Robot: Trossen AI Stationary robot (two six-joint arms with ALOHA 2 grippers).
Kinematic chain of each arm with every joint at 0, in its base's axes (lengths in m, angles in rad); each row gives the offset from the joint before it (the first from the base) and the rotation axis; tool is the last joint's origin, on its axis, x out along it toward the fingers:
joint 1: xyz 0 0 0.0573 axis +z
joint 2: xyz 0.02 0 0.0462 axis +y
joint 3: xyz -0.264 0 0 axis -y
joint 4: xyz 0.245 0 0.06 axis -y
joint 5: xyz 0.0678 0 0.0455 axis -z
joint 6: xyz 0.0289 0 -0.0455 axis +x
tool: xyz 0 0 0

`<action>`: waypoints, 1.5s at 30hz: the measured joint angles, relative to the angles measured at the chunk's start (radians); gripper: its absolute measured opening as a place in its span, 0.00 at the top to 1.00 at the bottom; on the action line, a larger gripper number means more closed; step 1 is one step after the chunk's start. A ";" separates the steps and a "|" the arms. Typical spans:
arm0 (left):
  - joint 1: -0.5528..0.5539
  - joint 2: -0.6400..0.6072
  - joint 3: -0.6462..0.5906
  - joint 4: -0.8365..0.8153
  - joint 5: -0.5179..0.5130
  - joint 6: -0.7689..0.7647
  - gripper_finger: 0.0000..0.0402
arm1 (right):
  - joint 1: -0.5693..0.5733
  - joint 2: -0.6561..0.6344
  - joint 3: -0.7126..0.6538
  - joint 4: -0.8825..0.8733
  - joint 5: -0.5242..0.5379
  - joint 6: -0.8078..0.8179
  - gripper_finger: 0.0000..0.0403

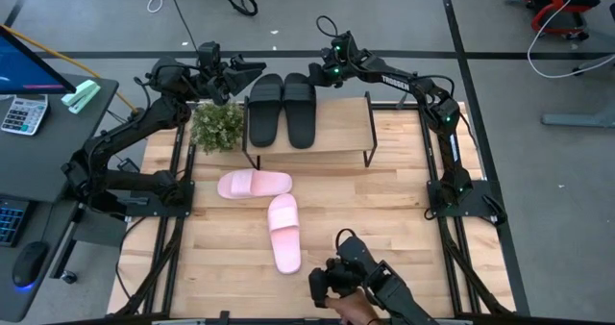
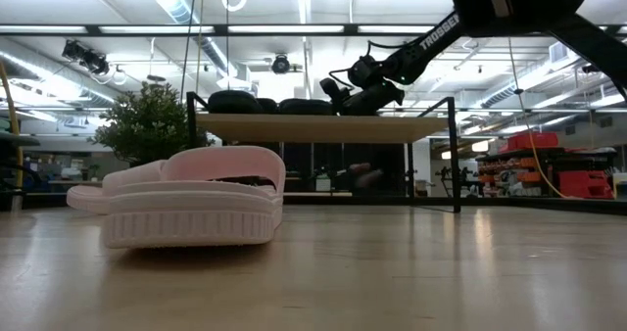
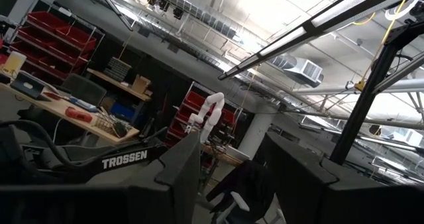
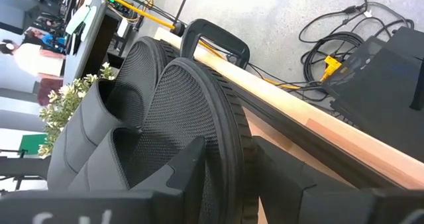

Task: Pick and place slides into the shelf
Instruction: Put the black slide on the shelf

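Two black slides (image 1: 266, 109) (image 1: 299, 109) lie side by side, soles down, on the shelf's wooden top board (image 1: 341, 133). Two pink slides (image 1: 254, 184) (image 1: 283, 231) lie on the table in front of the shelf; one of them (image 2: 186, 209) fills the low view's left. My right gripper (image 1: 315, 75) (image 4: 232, 177) is open at the far end of the right black slide (image 4: 192, 111), one finger over the footbed and one outside the rim. My left gripper (image 1: 248, 72) (image 3: 228, 177) is open past the shelf's far left corner and tipped up toward the ceiling. My right gripper straddles the rim at the far end of the right black slide (image 4: 228, 151), coming slanted from the right. The outer finger (image 4: 291, 177) is up against the rim. Whether the inner finger (image 4: 185, 171) touches the footbed, I cannot tell. The slide lies flat on the shelf.
A potted plant (image 1: 216, 125) stands at the shelf's left end. The shelf's black legs (image 1: 369, 128) rise from the table. A dark device with a hand (image 1: 351, 282) sits at the near edge. A desk with monitor and calculator (image 1: 24, 113) lies left of the table.
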 joint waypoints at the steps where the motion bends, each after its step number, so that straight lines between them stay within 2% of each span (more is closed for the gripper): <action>1: 0.000 0.000 0.000 0.000 0.000 0.000 0.57 | 0.000 0.000 0.000 0.000 0.000 0.005 0.68; 13: 0.000 0.000 0.000 0.000 0.000 0.001 0.57 | 0.000 0.000 0.000 -0.003 -0.019 0.037 0.67; 32: 0.000 0.000 0.000 -0.003 0.000 0.001 0.56 | -0.003 -0.003 0.005 -0.010 -0.038 0.054 0.43; 45: 0.000 0.000 0.000 -0.003 0.000 0.001 0.56 | -0.007 -0.004 0.005 -0.010 -0.048 0.057 0.40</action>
